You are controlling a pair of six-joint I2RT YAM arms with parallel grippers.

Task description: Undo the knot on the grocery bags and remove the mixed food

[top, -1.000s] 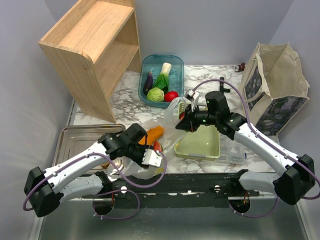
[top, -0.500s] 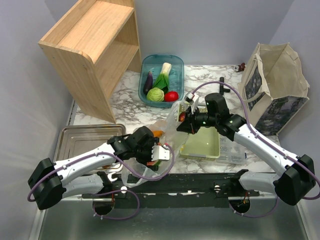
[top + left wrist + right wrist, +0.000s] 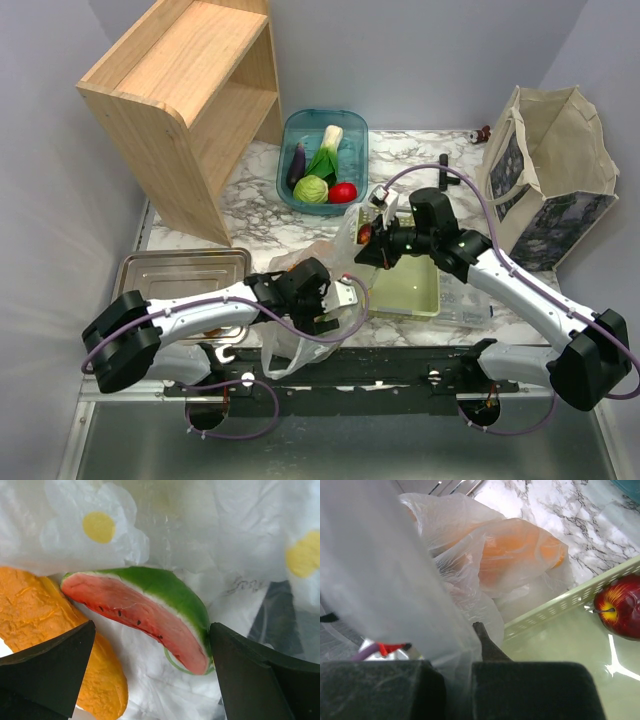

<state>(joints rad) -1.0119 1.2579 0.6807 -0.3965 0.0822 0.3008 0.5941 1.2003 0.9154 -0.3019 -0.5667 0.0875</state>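
Observation:
A translucent grocery bag (image 3: pixel 292 345) lies open at the table's front edge, its plastic (image 3: pixel 165 510) printed with daisies. Inside it lie a watermelon wedge (image 3: pixel 145 605) and an orange-brown bread roll (image 3: pixel 45 615). My left gripper (image 3: pixel 335 298) is in the bag's mouth. It is open (image 3: pixel 152 627), and its black fingers (image 3: pixel 50 670) stand either side of the wedge without touching it. My right gripper (image 3: pixel 368 242) is shut on the bag's upper edge (image 3: pixel 395 580) and holds it up. A dark red apple (image 3: pixel 618 612) lies in the green basket (image 3: pixel 555 611).
A teal bin (image 3: pixel 355 125) at the back holds an eggplant (image 3: pixel 297 163), leafy vegetable (image 3: pixel 326 152), cabbage (image 3: pixel 311 188) and tomato (image 3: pixel 342 192). A wooden shelf (image 3: pixel 180 100) stands back left, a metal tray (image 3: pixel 160 272) front left, a cloth tote (image 3: pixel 550 165) at the right.
My left gripper has opened wide and moved right, into the bag's mouth over the watermelon wedge. The right gripper has kept its hold on the bag's edge, almost still.

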